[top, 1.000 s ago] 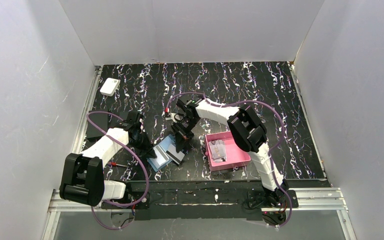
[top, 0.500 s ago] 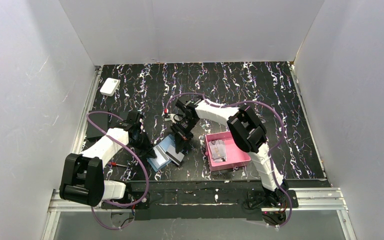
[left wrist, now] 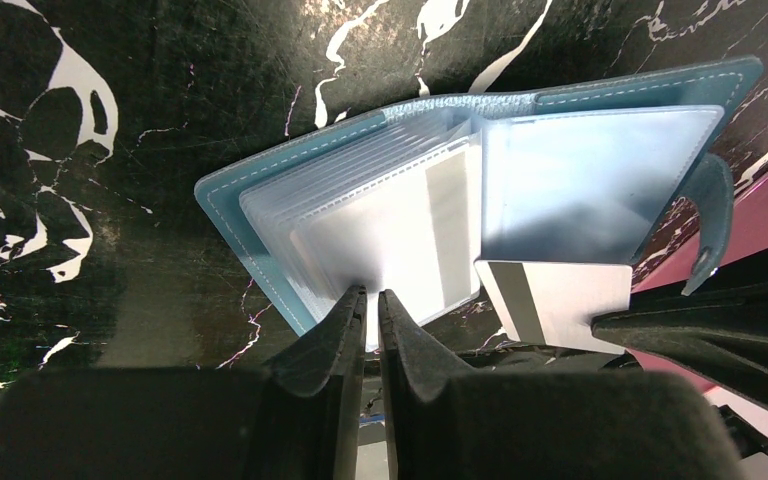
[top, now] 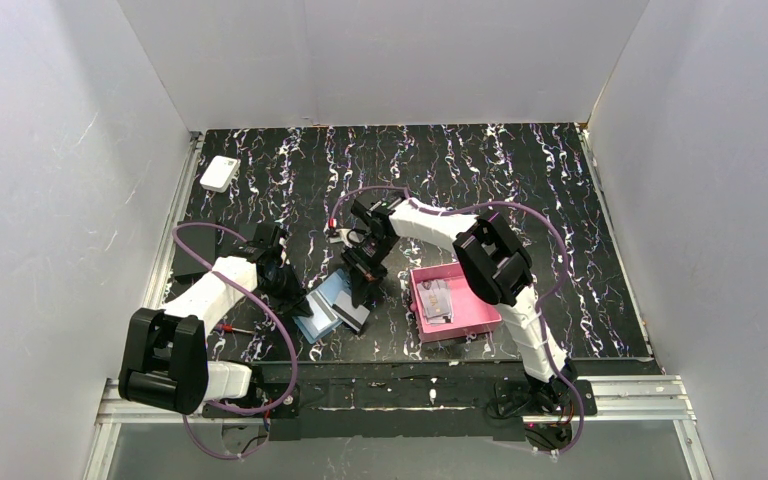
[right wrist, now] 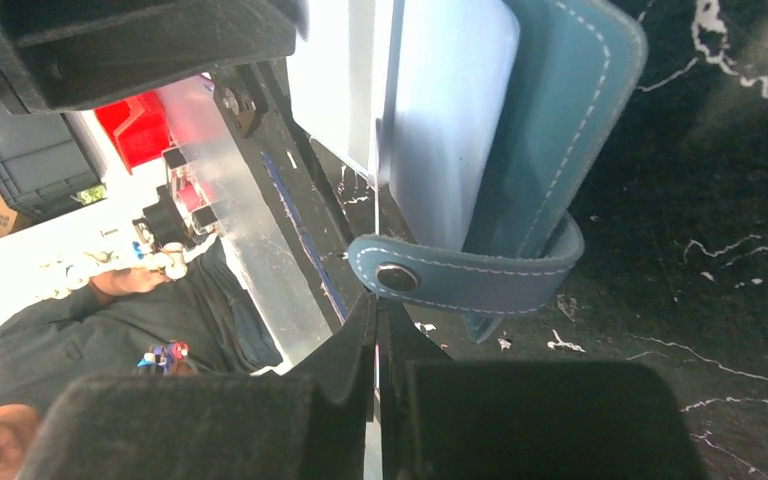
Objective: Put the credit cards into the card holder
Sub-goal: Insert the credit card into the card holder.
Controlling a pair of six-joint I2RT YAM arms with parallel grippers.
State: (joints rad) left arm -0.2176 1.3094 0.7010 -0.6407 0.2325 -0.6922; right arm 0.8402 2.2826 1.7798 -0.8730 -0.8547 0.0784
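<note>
My left gripper (left wrist: 371,300) is pinched nearly together on the near edge of the clear leaves of the card holder (left wrist: 560,170), which lies open just ahead of its fingertips. My right gripper (right wrist: 376,310) is clamped on a credit card (left wrist: 555,300), edge-on beside the snap tab (right wrist: 460,275).

No text, label, brand or number is legible; markings on the credit cards (top: 436,300) in the pink tray (top: 475,305) are too small.
</note>
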